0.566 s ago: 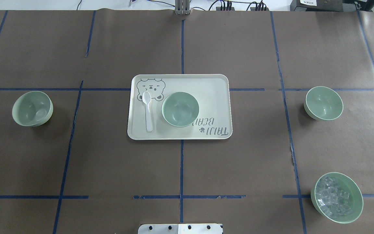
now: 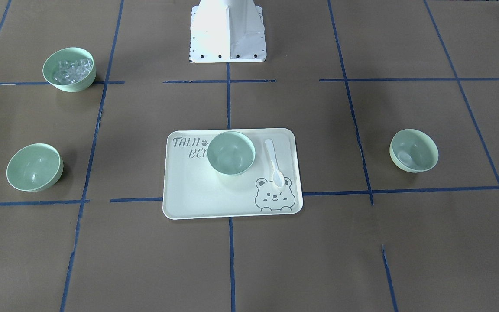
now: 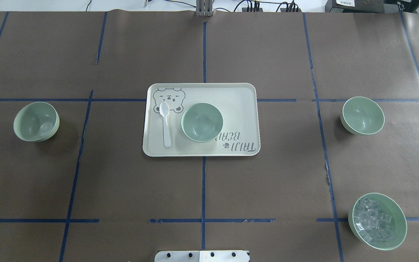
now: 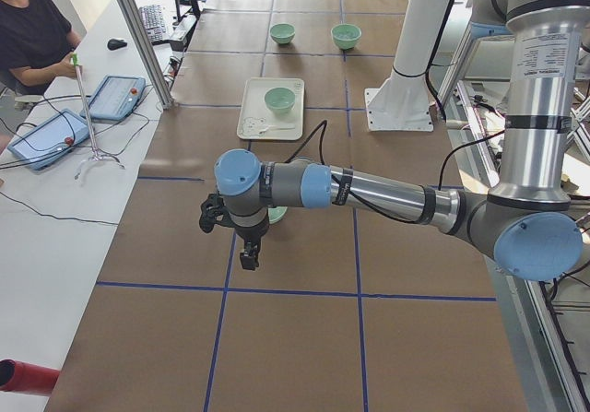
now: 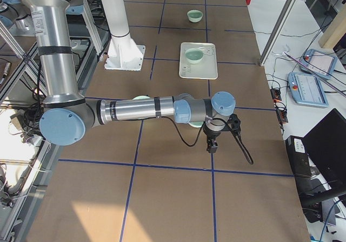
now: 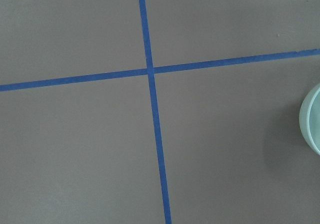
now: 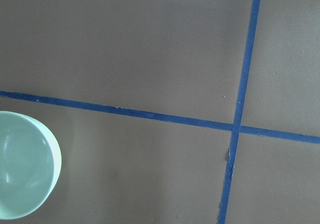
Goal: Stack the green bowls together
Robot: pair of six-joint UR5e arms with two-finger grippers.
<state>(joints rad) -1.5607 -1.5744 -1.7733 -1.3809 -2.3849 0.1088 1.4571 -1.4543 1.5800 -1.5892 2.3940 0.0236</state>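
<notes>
"TAIJI BEAR" printed on tray (image 3: pixel 238 96)

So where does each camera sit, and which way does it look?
Front-facing: across the table, looking down at the robot; its base shows up top.
Overhead: behind the robot, looking down; base edge only; shares the tray with front-facing.
Exterior left: table's left end; left arm and left claw near.
Exterior right: opposite end; right arm and right claw near.
Left wrist: straight down; left bowl rim, no claw.
Right wrist: straight down; right bowl, no claw.
</notes>
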